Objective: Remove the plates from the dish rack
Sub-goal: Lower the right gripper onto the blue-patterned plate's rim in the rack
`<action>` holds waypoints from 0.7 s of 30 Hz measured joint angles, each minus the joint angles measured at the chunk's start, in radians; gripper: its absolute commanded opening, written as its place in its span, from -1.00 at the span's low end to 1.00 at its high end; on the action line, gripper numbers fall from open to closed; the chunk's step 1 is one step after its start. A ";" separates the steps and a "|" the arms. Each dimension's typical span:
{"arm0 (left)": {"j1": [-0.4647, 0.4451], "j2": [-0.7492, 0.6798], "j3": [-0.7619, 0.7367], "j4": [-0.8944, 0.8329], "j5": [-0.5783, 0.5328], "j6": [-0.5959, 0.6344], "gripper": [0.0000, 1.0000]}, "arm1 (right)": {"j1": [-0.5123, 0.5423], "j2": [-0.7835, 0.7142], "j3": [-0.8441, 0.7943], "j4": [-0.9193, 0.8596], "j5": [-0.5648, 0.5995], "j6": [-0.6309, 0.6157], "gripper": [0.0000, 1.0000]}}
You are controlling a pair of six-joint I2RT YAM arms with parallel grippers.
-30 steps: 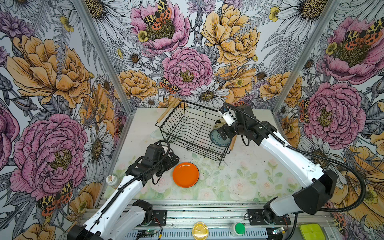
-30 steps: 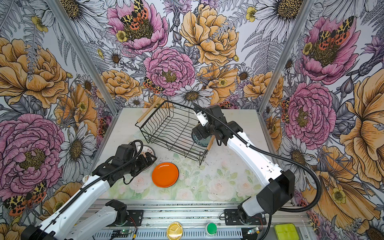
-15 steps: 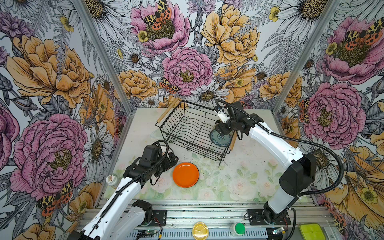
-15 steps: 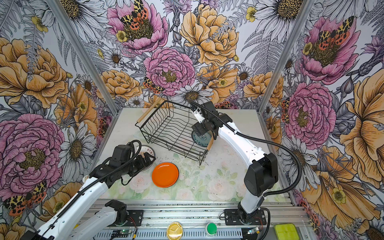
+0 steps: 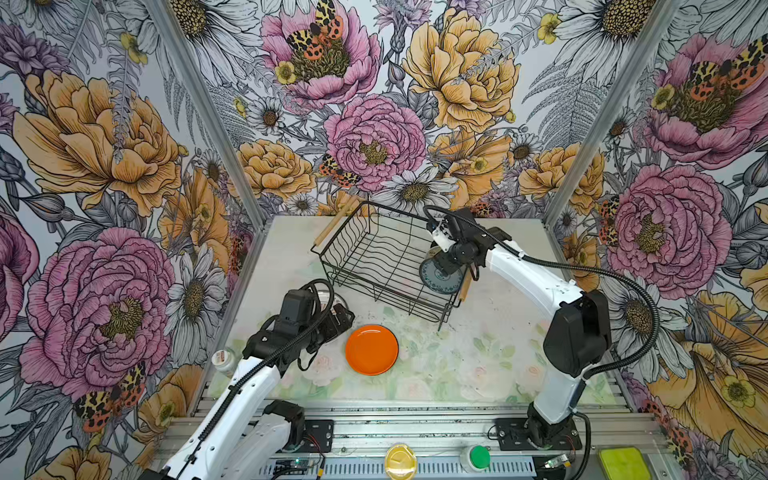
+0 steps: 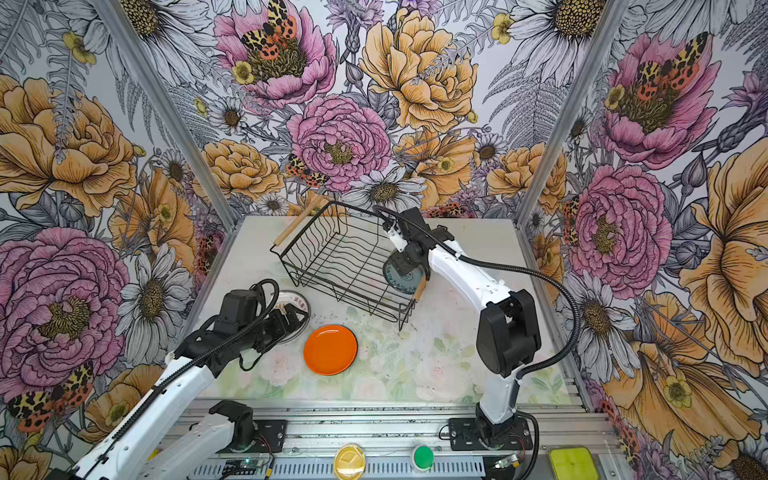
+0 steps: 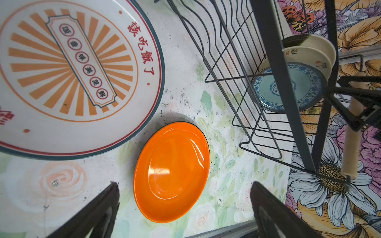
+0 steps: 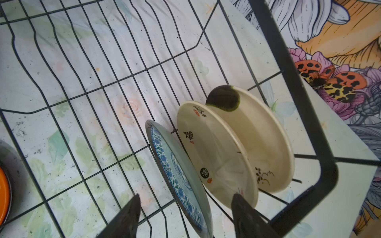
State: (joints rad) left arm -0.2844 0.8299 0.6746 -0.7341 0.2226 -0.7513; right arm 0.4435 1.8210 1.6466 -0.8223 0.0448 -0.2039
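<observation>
The black wire dish rack (image 5: 374, 257) (image 6: 332, 257) stands at the table's back. At its right end three plates stand upright: a blue-patterned one (image 8: 175, 171) (image 5: 441, 277), a cream one with printed characters (image 8: 216, 156), and a cream one with a black patch (image 8: 257, 134). My right gripper (image 8: 185, 212) (image 5: 444, 262) reaches down into the rack, open, its fingers straddling the blue-patterned plate's rim with gaps on both sides. An orange plate (image 5: 371, 350) (image 7: 171, 173) and a white plate with orange rays (image 7: 72, 72) (image 6: 293, 300) lie flat on the table. My left gripper (image 7: 185, 197) (image 5: 341, 322) hovers open and empty over them.
The rack has wooden rod handles at its far-left (image 5: 330, 230) and near-right (image 5: 466, 286) ends. A small white bottle (image 5: 224, 360) stands at the table's left edge. Yellow-lidded and green-lidded jars sit on the front rail. Flowered walls close three sides.
The right arm's elbow has swung inward while its gripper stayed at the plates, and its jaws have narrowed around the blue-patterned plate. The left arm has barely shifted.
</observation>
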 measured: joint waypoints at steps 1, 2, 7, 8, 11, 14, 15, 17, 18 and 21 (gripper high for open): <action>0.002 0.000 0.000 0.000 0.000 0.000 0.98 | 0.000 0.002 0.000 0.000 0.000 0.000 0.34; 0.006 0.000 0.000 0.000 0.002 0.000 0.97 | -0.003 0.004 0.000 0.000 0.001 0.001 0.29; 0.014 0.000 0.000 -0.002 0.008 0.000 0.98 | -0.006 0.020 0.000 -0.001 0.003 0.001 0.20; 0.014 0.000 0.000 -0.002 0.009 0.000 0.97 | -0.006 0.026 0.000 -0.001 0.003 0.001 0.20; 0.016 0.000 0.000 -0.002 0.012 0.000 0.98 | -0.006 0.041 0.000 -0.001 0.003 0.002 0.12; 0.022 0.000 0.000 -0.002 0.015 0.000 0.97 | -0.006 0.058 0.002 0.002 0.002 0.000 0.11; 0.024 0.000 0.000 -0.002 0.018 0.000 0.98 | -0.006 0.061 0.002 0.001 0.002 0.001 0.11; 0.028 -0.002 0.000 -0.003 0.022 0.000 0.97 | -0.006 0.067 0.002 0.000 0.002 0.000 0.09; 0.031 -0.003 0.000 -0.002 0.024 0.000 0.97 | -0.007 0.069 0.002 0.000 0.002 0.000 0.08; 0.034 -0.005 0.000 -0.003 0.027 0.000 0.98 | -0.011 0.073 0.002 0.000 -0.002 0.000 0.06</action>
State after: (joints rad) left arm -0.2508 0.8246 0.6746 -0.7368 0.2497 -0.7513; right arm 0.4320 1.8938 1.6485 -0.8219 0.0429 -0.2039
